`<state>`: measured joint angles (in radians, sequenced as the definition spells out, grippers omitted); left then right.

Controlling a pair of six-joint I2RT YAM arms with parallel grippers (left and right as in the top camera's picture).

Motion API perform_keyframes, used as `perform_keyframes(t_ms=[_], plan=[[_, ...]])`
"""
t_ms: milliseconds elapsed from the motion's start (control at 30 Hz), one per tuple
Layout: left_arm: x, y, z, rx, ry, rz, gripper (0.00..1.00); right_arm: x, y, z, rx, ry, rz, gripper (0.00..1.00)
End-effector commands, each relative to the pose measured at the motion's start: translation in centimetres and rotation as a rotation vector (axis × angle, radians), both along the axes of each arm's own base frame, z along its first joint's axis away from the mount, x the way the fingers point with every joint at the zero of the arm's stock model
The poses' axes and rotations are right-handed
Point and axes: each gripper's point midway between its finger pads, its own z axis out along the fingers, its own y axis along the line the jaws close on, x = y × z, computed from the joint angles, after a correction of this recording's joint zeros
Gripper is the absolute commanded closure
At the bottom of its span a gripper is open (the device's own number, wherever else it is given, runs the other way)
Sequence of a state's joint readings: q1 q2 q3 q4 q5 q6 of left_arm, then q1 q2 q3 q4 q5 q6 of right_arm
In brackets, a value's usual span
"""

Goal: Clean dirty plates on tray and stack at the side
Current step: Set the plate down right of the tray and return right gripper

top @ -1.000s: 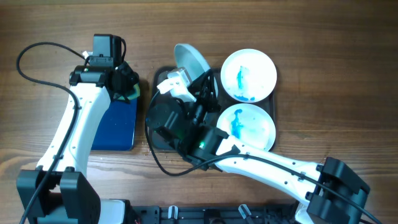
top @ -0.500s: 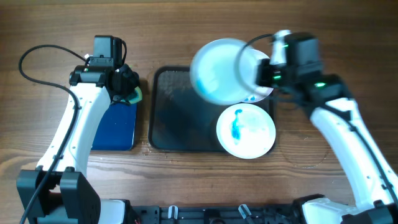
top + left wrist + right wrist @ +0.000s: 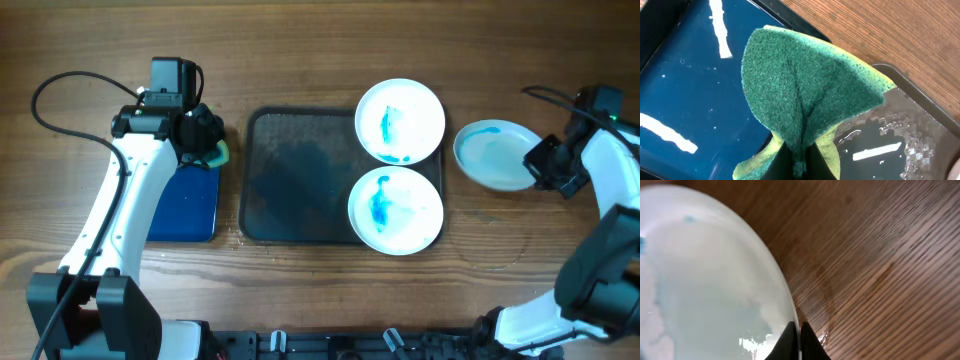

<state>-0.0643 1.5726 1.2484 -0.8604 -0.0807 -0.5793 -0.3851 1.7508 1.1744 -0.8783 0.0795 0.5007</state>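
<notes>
Two white plates with blue streaks, one at the back point(image 3: 400, 121) and one at the front point(image 3: 396, 211), lie on the right half of the dark tray point(image 3: 290, 180). A third plate point(image 3: 492, 154) with a pale blue film is to the right of the tray, low over the wood. My right gripper point(image 3: 545, 160) is shut on its right rim; the rim shows between the fingers in the right wrist view point(image 3: 798, 337). My left gripper point(image 3: 205, 150) is shut on a green sponge point(image 3: 805, 95) over the gap between the blue tray and the dark tray.
A smaller black tray with a blue inside point(image 3: 185, 200) lies left of the dark tray, under my left arm. The dark tray's left half is wet point(image 3: 900, 145). Bare wooden table point(image 3: 500, 60) lies all round.
My right arm swung from over the tray's middle across to the far right, carrying the filmed plate off the tray and down beside it. The left arm stayed put.
</notes>
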Motion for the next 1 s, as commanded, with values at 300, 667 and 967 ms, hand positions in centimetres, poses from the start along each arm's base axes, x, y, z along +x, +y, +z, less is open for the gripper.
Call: perform_keyframes(t_ms=[300,667,967], plan=[[0.3,-0.4,0.5,-0.027,-0.015,-0.033,0.96,0.2,8.9,6.3,0.358,-0.113,0.436,0.57],[0.2,-0.4,0.5,-0.026,-0.011,-0.033,0.96,-5.9,19.1,-1.0,0.260,0.179,0.667,0.60],[0.2,-0.4,0.5,-0.026,-0.011,-0.033,0.96,-6.7,18.6,-2.8,0.190,0.197,0.665,0.68]])
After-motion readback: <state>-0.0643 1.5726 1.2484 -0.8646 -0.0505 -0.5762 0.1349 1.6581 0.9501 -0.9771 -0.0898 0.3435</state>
